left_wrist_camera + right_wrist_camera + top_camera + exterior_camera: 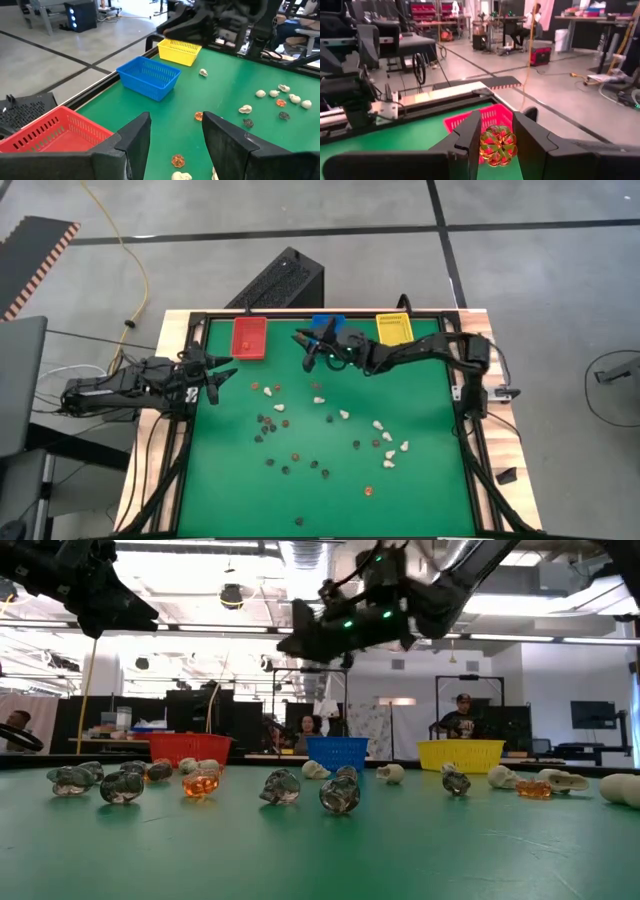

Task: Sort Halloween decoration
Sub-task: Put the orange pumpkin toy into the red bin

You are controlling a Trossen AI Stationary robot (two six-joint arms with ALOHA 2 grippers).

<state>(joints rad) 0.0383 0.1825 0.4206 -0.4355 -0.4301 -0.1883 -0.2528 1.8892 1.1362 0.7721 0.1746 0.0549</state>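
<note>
Tiny Halloween trinkets in cream (pixel 343 415), black (pixel 265 421) and orange (pixel 368 491) lie scattered over the green mat (pixel 230 480). My right gripper (pixel 497 135) hovers high over the mat's far side, just left of the blue bin (pixel 327 328). It is shut on an orange-brown trinket (pixel 497 145) and points toward the red bin (pixel 487 116). My left gripper (pixel 175 140) waits open with nothing in it at the mat's left edge (pixel 222 377), near the red bin (pixel 250 337). My right gripper pinches the orange-brown trinket by its two sides (pixel 484 144) between its two fingers. The fingers lie level and point toward the table's left edge. The trinket is lifted well clear of the mat.
The red, blue and yellow bins (pixel 393 329) stand in a row along the far edge. A black frame (pixel 470 430) runs round the mat. People sit at desks in the room beyond the table (pixel 462 720).
</note>
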